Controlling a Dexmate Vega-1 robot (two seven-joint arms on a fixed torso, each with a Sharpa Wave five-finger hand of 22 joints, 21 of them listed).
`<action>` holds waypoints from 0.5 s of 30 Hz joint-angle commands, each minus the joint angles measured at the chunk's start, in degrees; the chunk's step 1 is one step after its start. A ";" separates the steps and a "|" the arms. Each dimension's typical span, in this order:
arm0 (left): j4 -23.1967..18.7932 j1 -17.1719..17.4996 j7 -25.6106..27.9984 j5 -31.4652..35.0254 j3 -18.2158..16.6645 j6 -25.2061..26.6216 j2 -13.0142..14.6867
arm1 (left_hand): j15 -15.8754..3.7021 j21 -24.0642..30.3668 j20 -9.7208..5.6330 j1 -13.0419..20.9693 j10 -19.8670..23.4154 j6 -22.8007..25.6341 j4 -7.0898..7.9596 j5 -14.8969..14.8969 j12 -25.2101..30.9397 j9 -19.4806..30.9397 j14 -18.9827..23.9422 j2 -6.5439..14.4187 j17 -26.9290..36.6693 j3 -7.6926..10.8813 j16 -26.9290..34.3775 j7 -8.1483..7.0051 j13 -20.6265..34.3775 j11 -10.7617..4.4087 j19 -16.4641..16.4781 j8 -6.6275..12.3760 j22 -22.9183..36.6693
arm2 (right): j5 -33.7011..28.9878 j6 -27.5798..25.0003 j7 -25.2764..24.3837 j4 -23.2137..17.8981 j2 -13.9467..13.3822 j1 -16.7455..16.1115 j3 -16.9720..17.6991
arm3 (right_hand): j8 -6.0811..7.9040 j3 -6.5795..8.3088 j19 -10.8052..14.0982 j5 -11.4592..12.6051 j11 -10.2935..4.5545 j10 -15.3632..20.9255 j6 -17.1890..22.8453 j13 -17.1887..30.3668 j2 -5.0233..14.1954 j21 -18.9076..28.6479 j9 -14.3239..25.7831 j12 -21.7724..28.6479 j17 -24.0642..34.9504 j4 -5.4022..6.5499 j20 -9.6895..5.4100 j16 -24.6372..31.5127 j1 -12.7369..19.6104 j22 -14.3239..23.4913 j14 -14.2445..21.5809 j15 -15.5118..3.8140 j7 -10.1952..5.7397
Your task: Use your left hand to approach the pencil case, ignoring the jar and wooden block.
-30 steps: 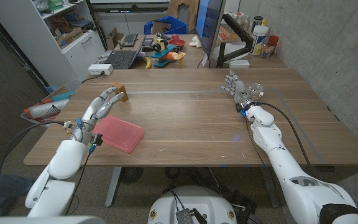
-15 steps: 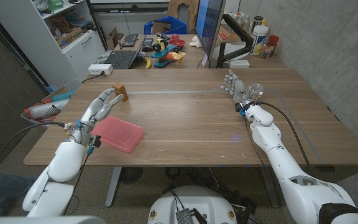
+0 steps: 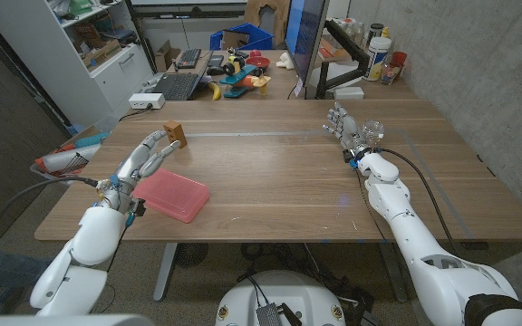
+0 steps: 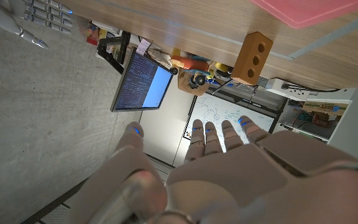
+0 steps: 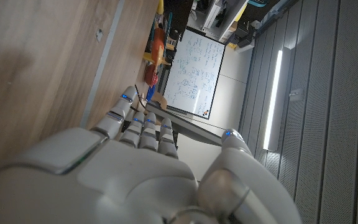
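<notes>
The left hand (image 3: 143, 156), fingers spread and holding nothing, hovered just beside the pink pencil case (image 3: 172, 194) (near the bench's left front), presumably approaching; wooden block (image 3: 174, 133) lay beyond.

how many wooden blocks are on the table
1: the wooden block stands near the table's far left edge, just beyond the left hand's fingertips and the pink pencil case. None appears hidden.

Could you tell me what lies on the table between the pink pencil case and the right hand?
Nothing: in the head view the stretch from the pencil case to the right hand is bare wood of the table. The wooden block stands off that line, beyond the left hand.
</notes>
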 commanded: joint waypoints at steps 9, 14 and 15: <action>-1.57 0.27 2.54 8.72 2.22 5.03 2.50 | 0.05 0.02 0.48 0.81 0.49 0.56 -0.46 -0.21 0.48 0.08 0.34 0.17 0.13 0.13 0.37 -0.07 0.13 0.29 0.05 0.17 0.35 | -0.56 0.13 -0.52 -0.37 -0.05 -0.25 0.11 | -0.29 -0.07 0.61 0.25 -0.09 0.41 0.71 0.10 0.24 -0.40 0.29 -0.19 0.05 -0.33 -0.02 -0.08 0.28 0.15 0.45 0.06 0.04; -1.71 0.52 3.36 9.77 2.70 5.55 2.82 | -0.01 0.02 0.44 0.87 0.46 0.68 -0.49 -0.21 0.46 0.09 0.38 0.17 0.13 0.15 0.38 -0.16 0.13 0.28 0.05 0.19 0.35 | -0.59 0.15 -0.54 -0.09 -0.03 -0.14 0.06 | -0.29 -0.09 0.68 0.25 -0.02 0.43 0.71 0.09 0.25 -0.53 0.29 -0.19 0.02 -0.35 0.00 -0.09 0.26 0.15 0.45 0.07 0.06; -1.79 0.61 3.51 9.98 2.77 5.70 2.85 | -0.01 0.02 0.44 0.88 0.50 0.70 -0.50 -0.21 0.47 0.09 0.40 0.17 0.13 0.15 0.38 -0.15 0.13 0.30 0.05 0.19 0.35 | -0.60 0.20 -0.56 0.00 0.00 -0.11 0.06 | -0.29 -0.10 0.70 0.24 -0.01 0.44 0.72 0.09 0.25 -0.57 0.29 -0.19 0.02 -0.36 0.00 -0.08 0.25 0.15 0.48 0.09 0.06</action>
